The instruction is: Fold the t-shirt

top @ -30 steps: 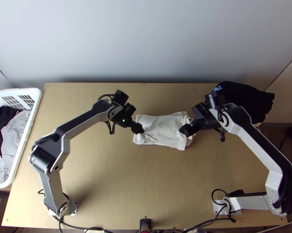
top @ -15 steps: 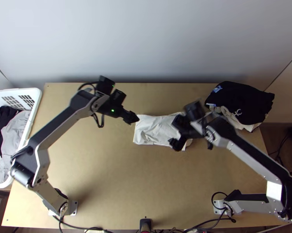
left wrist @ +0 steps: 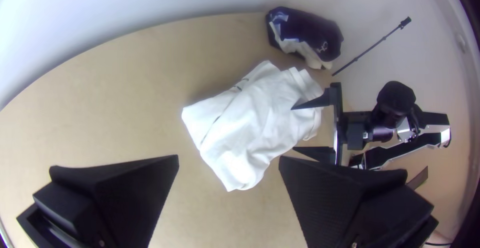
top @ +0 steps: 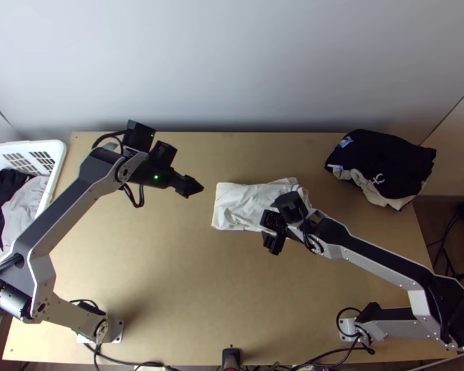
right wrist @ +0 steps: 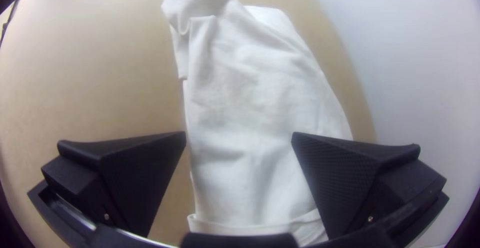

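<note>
The white t-shirt (top: 239, 201) lies folded into a flat, slightly wrinkled oblong mid-table. My left gripper (top: 189, 186) is off its left side in the top view, apart from it. In the left wrist view that gripper (left wrist: 229, 157) is open and holds nothing, with the shirt (left wrist: 255, 120) beyond. Over the shirt's near edge, toward its right part, is my right gripper (top: 273, 241), covering some cloth. The right wrist view shows this gripper (right wrist: 239, 133) open above the shirt (right wrist: 250, 93), with a rumpled flap at one end and a folded edge at the other.
A pile of black and cream clothes (top: 386, 164) sits at the table's back right corner. At the left edge stands a white basket (top: 62, 162) holding dark and grey clothes. Bare wood (top: 188, 266) extends in front of the shirt.
The left gripper has drawn away from the shirt to the left. The right gripper has moved left and toward the near edge, uncovering the shirt's right end and the clothes pile.
</note>
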{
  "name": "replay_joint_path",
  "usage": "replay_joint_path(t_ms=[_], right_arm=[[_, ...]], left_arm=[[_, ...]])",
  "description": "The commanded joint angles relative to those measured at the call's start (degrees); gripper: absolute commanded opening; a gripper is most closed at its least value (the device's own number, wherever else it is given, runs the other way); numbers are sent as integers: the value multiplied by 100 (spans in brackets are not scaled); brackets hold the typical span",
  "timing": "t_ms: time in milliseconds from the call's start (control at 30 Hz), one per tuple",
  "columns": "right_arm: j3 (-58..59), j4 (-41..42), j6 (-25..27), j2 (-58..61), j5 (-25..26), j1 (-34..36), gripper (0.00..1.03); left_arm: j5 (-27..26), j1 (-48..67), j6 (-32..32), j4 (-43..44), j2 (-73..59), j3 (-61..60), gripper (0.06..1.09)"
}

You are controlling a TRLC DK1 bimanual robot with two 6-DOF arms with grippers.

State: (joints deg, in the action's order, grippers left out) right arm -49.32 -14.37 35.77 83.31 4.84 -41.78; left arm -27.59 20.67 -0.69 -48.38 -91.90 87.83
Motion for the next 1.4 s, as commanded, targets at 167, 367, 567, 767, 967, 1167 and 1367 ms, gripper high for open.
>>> replay_joint_path(t_ms=[167, 367, 567, 767, 967, 1167, 1367], right_arm=[[204, 347, 176, 230, 245, 188, 99], [186, 92, 150, 370, 228, -102, 99], [204, 57, 141, 529, 228, -234, 99], [107, 400, 123, 1021, 245, -58, 99], [-87, 523, -211, 1346, 500, 38, 98], [-183, 620, -483, 1504, 553, 73, 25], [-341, 628, -712, 898, 553, 135, 3]], left_arm=[[0, -124, -72, -31, 119, -170, 103], [0, -124, -160, -66, 93, -179, 103], [0, -159, -230, -75, 93, -267, 103], [0, -159, -274, -66, 102, -311, 103], [0, -195, -335, -110, 155, -381, 103], [0, -282, -353, -145, 216, -381, 103], [0, -423, -344, -163, 401, -469, 103]])
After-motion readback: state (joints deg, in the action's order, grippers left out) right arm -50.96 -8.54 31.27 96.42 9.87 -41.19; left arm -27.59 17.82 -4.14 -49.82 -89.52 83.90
